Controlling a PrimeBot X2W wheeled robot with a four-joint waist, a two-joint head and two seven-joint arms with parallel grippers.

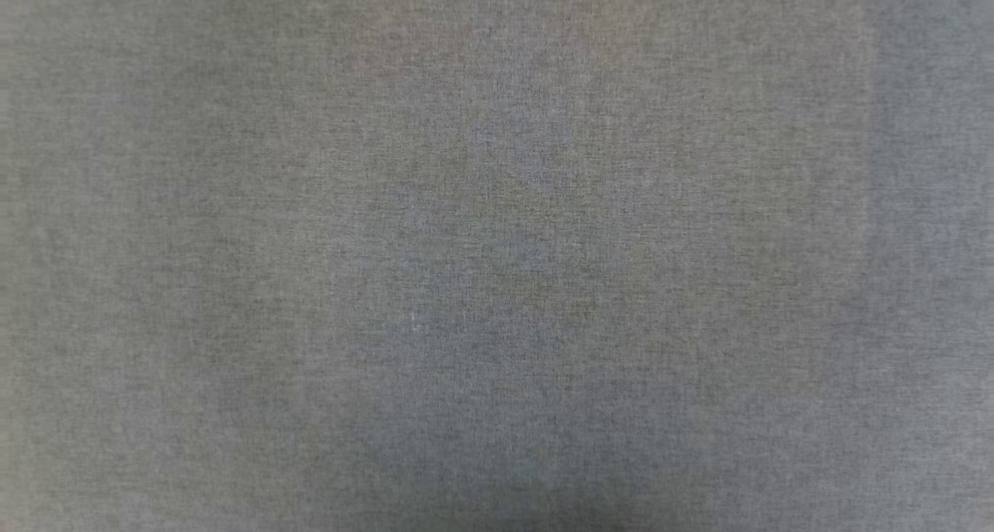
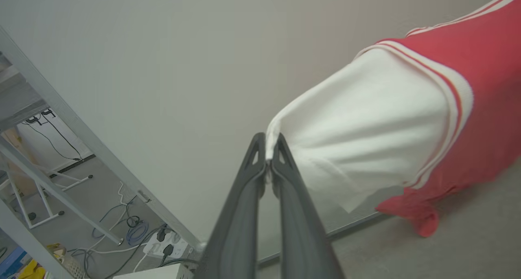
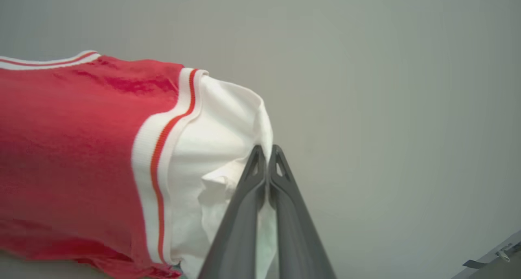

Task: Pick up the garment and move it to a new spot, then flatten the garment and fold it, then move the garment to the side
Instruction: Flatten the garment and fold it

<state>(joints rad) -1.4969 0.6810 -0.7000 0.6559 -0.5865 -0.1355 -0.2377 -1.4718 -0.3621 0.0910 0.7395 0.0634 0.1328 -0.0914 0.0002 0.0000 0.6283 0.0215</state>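
The garment [image 2: 480, 108] is a red shirt with white short sleeves and red-and-white striped trim, stretched out in the air. In the left wrist view my left gripper [image 2: 268, 142] is shut on the edge of one white sleeve [image 2: 366, 136]. In the right wrist view my right gripper [image 3: 266, 150] is shut on the edge of the other white sleeve [image 3: 211, 148], with the red body [image 3: 69, 140] spreading to the left. The red lower hem [image 2: 419, 218] droops onto a grey surface [image 2: 447, 250].
The head view gives a blurred grey cloth surface [image 1: 497, 252]. A pale wall [image 2: 163, 67] stands behind the shirt. At the left wrist view's lower left are metal frame legs [image 2: 81, 132], cables and a power strip [image 2: 163, 244] on the floor.
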